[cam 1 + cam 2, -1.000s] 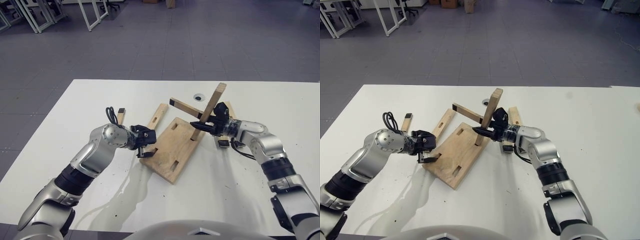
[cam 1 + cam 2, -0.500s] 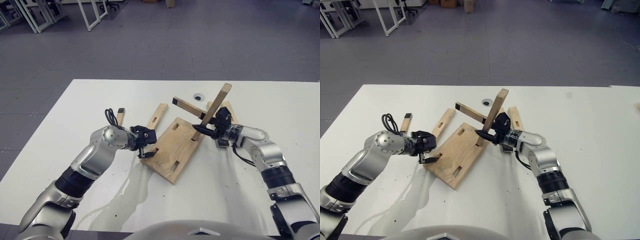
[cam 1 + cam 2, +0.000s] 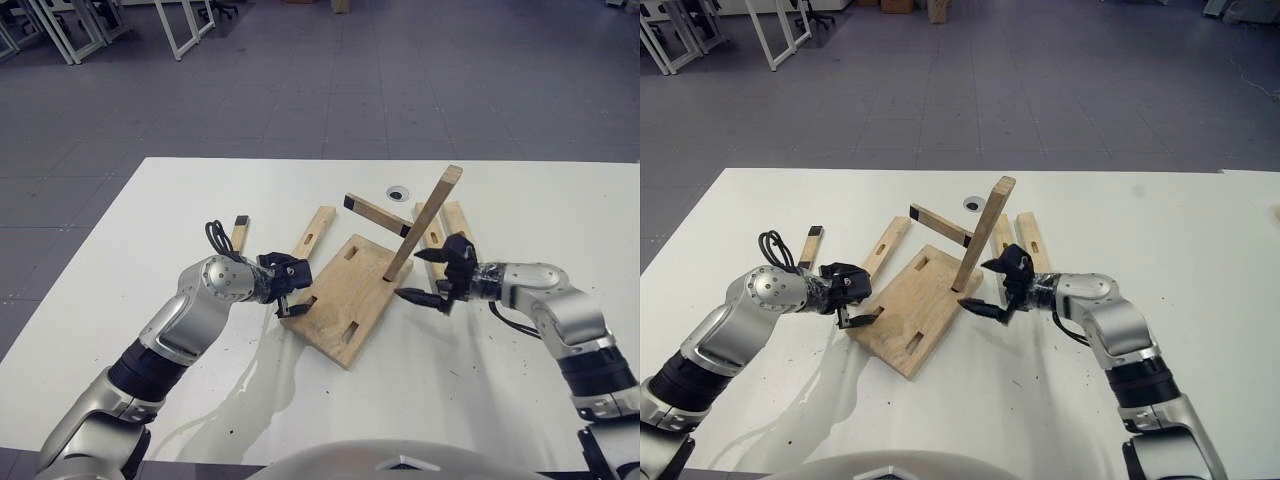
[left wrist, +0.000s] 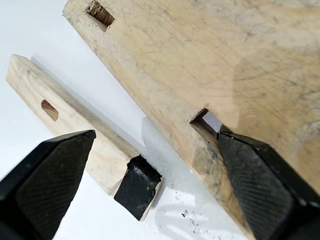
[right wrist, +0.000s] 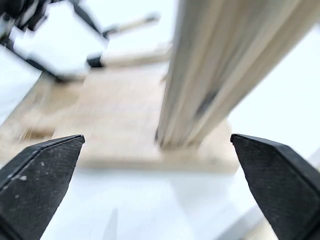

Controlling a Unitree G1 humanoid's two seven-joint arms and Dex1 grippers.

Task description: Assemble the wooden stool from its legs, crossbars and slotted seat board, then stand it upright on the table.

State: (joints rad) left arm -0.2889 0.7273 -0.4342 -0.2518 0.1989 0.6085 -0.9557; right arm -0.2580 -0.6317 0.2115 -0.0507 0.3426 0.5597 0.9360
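**One leg upright in the seat board, both grippers open**

Across the scene: white table (image 3: pixel 150 230). At mid-table, set diagonally: slotted seat board (image 3: pixel 345 290), three slots bare. In its far-right slot: upright leg (image 3: pixel 425 222), leaning right, foot in the board, top free. Behind that leg, past the board's far edge: black-tipped crossbar (image 3: pixel 378 214), black end to the left. Just left of the board's far corner: slotted leg (image 3: pixel 313 232), flat on the table. Right of the upright leg, side by side on the table: two more wooden pieces (image 3: pixel 456 218). Further left, well apart from the board: short black-tipped piece (image 3: pixel 239 232).

At the board's left corner: left gripper (image 3: pixel 292 284), fingers spread wide. One finger over the board's edge beside a slot, the other over the slotted leg near its black end. Contact with the wood not clear.

Just right of the upright leg's foot: right gripper (image 3: pixel 437 275), fingers parted, gripping nothing, clear of the leg.

Toward the far edge: round table grommet (image 3: pixel 398 194).
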